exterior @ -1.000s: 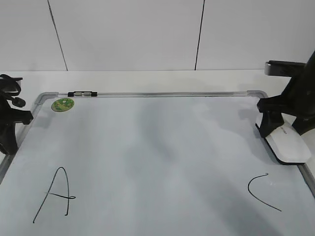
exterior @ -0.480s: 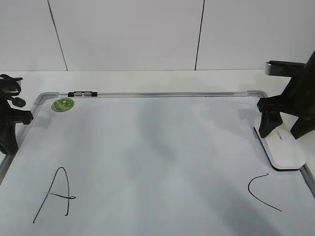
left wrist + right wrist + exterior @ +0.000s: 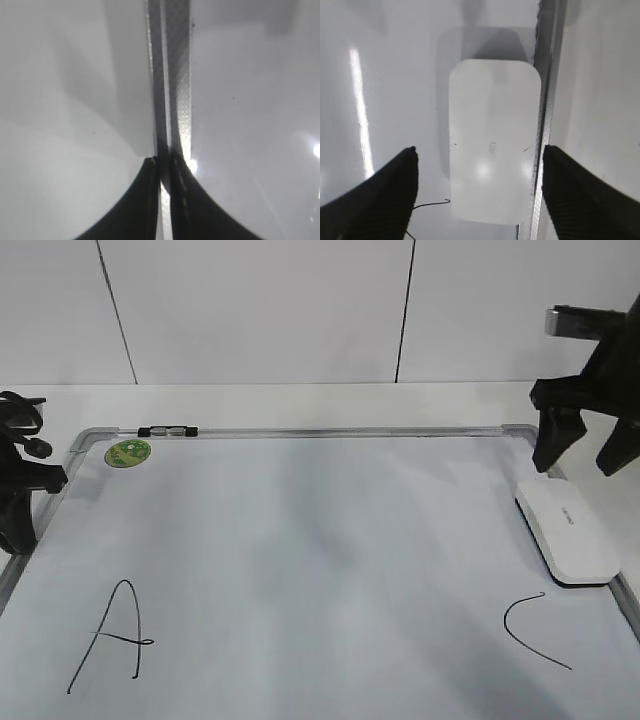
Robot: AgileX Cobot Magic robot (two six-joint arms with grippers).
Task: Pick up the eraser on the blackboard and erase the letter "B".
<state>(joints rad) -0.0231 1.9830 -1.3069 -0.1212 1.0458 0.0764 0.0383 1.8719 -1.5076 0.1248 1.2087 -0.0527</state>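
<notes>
The white eraser (image 3: 566,532) lies flat on the blackboard (image 3: 300,530), against its right frame; it also shows in the right wrist view (image 3: 492,150). My right gripper (image 3: 580,462) is open and empty, raised above the eraser's far end, and its fingers straddle the eraser in the right wrist view (image 3: 480,149). My left gripper (image 3: 15,515) is shut and empty at the board's left frame; the left wrist view (image 3: 162,161) shows its tips over the frame rail (image 3: 177,75). No letter "B" shows on the board; its middle is blank.
A large "A" (image 3: 110,635) is drawn at the front left and a curved "C" (image 3: 530,630) at the front right, just before the eraser. A green sticker (image 3: 127,452) and a small black-and-silver clip (image 3: 167,430) sit at the back left frame.
The right gripper held the eraser tilted, laid it flat on the board by the right frame, let go and rose. The left arm has not moved.
</notes>
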